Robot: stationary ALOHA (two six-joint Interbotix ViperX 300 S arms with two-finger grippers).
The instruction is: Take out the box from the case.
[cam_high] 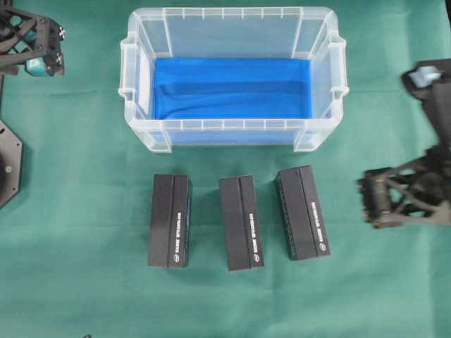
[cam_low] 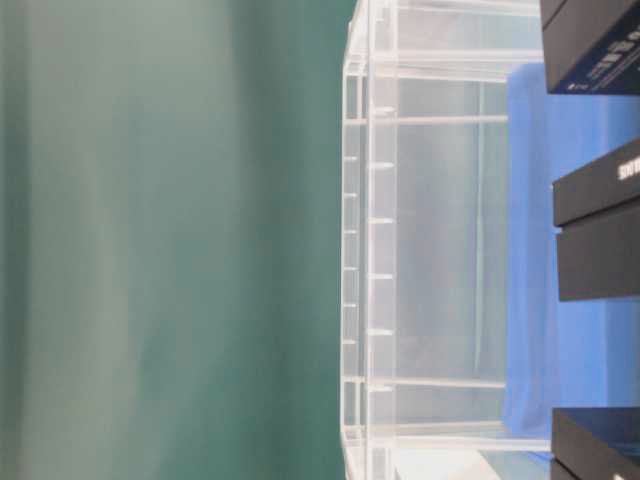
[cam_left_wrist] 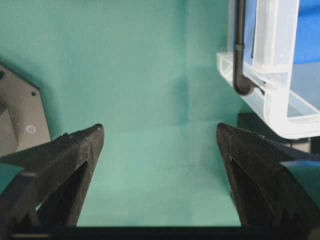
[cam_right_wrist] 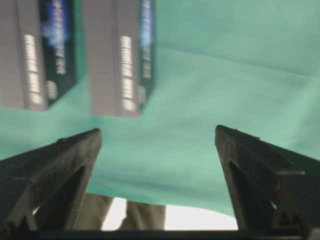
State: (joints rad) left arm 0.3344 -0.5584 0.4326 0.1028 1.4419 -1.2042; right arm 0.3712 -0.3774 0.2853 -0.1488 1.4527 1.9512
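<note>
The case (cam_high: 232, 127) is a clear plastic bin at the back middle, and only a blue cloth (cam_high: 231, 88) shows inside it. Three black boxes lie on the green cloth in front of it: left (cam_high: 170, 220), middle (cam_high: 240, 223) and right (cam_high: 302, 212). My left gripper (cam_high: 44, 65) is open and empty at the far left back, beside the case's corner (cam_left_wrist: 255, 90). My right gripper (cam_high: 368, 201) is open and empty to the right of the right box. The right wrist view shows two of the boxes (cam_right_wrist: 120, 57) ahead of its jaws.
A green cloth (cam_high: 84, 282) covers the table. A dark base plate (cam_high: 7, 162) sits at the left edge and shows in the left wrist view (cam_left_wrist: 20, 115). The table's front edge shows in the right wrist view (cam_right_wrist: 200, 212).
</note>
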